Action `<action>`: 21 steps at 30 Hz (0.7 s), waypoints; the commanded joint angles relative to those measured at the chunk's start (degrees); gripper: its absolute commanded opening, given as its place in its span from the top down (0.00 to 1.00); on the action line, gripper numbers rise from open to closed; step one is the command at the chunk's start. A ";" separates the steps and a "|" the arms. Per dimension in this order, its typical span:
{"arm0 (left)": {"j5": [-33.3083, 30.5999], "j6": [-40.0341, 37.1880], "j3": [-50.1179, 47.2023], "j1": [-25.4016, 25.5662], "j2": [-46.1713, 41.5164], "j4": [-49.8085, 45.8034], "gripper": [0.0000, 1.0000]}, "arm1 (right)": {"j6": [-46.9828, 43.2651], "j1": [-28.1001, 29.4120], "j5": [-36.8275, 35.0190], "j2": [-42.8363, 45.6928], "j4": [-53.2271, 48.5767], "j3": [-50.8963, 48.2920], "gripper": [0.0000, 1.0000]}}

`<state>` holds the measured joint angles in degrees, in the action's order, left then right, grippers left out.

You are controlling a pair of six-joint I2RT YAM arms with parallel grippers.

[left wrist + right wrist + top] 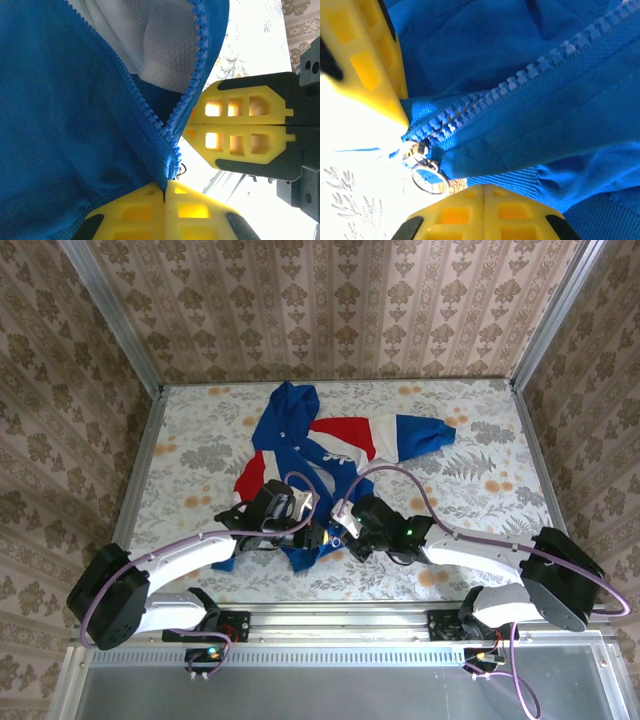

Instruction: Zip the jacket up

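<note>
Near hem gripped, zip undone.
My L gripper (165, 194) pinches jacket (300, 440) hem; R gripper (485, 194) closed beside pull ring (426, 176), prob. missed it, so it'd slide up w/o zipping.

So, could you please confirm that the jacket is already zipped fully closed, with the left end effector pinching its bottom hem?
Not quite: the jacket is not zipped closed. In the left wrist view, the two rows of zip teeth spread apart above the bottom hem, baring the white lining. The left end effector does pinch that hem.
</note>
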<state>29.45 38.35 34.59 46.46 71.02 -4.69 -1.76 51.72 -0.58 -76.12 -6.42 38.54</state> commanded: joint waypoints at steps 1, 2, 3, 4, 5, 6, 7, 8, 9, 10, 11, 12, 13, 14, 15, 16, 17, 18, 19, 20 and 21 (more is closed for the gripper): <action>1.30 0.32 0.30 -0.23 -0.40 -1.24 1.00 | -1.54 0.62 -2.61 2.56 1.73 -0.58 1.00; 1.36 0.26 0.35 -0.23 -0.36 -1.29 1.00 | -2.03 0.72 -2.80 2.84 1.66 -0.49 1.00; 1.37 0.21 0.39 -0.27 -0.27 -1.29 1.00 | -2.35 0.79 -2.93 3.02 1.61 -0.38 1.00; 1.35 0.24 0.39 -0.24 -0.27 -1.29 1.00 | -2.60 0.75 -2.94 3.15 1.66 -0.40 1.00; 1.35 0.32 0.37 -0.23 -0.27 -1.29 1.00 | -2.85 0.82 -2.77 3.35 1.59 -0.32 1.00; 1.36 0.32 0.30 -0.23 -0.27 -1.20 1.00 | -2.90 0.86 -2.29 3.56 1.67 -0.39 1.00; 1.34 0.32 0.29 -0.23 -0.34 -1.20 1.00 | -2.90 0.92 -1.92 3.76 1.79 -0.61 0.99; 1.31 0.32 0.30 -0.23 -0.36 -1.20 1.00 | -2.90 1.01 -1.26 4.27 2.25 -1.10 0.95; 1.39 0.32 0.30 -0.29 -0.43 -1.18 1.00 | -2.75 1.12 -0.59 4.76 3.01 -1.92 0.92; 1.36 0.31 0.30 -0.23 -0.45 -1.12 1.00 | -2.65 1.18 0.13 5.21 3.66 -2.66 0.88; 1.46 0.24 0.36 -0.27 -0.57 -1.11 1.00 | -2.55 1.21 0.76 5.58 4.48 -3.53 0.84; 1.63 0.11 0.39 -0.25 -0.50 -1.11 1.00 | -2.42 1.19 1.24 5.92 4.92 -4.08 0.80; 1.94 0.07 0.43 -0.23 -0.46 -1.11 1.00 | -2.40 1.27 1.73 6.22 5.28 -4.64 0.76; 2.11 -0.03 0.56 -0.27 -0.45 -1.19 1.00 | -2.43 1.43 1.82 6.54 5.65 -5.09 0.72; 2.21 0.02 0.65 -0.23 -0.45 -1.20 1.00 | -2.46 1.60 1.69 6.75 5.80 -5.34 0.69; 2.35 0.10 0.72 -0.23 -0.45 -1.20 1.00 | -2.46 1.83 1.52 6.98 6.00 -5.62 0.67; 2.30 0.18 0.79 -0.23 -0.45 -1.28 1.00 | -2.54 2.02 1.29 7.12 6.23 -5.83 0.65; 2.34 0.24 0.91 -0.23 -0.44 -1.27 1.00 | -2.55 2.28 1.07 7.13 6.38 -5.98 0.63; 2.38 0.24 1.03 -0.23 -0.36 -1.38 1.00 | -2.63 2.54 0.79 7.05 6.49 -6.07 0.61; 2.45 0.24 1.05 -0.23 -0.36 -1.38 1.00 | -2.72 2.88 0.59 6.79 6.66 -6.11 0.59; 2.44 0.24 1.18 -0.23 -0.36 -1.46 1.00 | -2.84 3.09 0.43 6.43 6.90 -6.11 0.58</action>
<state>30.39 38.35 34.59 46.41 71.02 -4.69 -4.27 53.95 0.01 -70.39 -2.20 33.23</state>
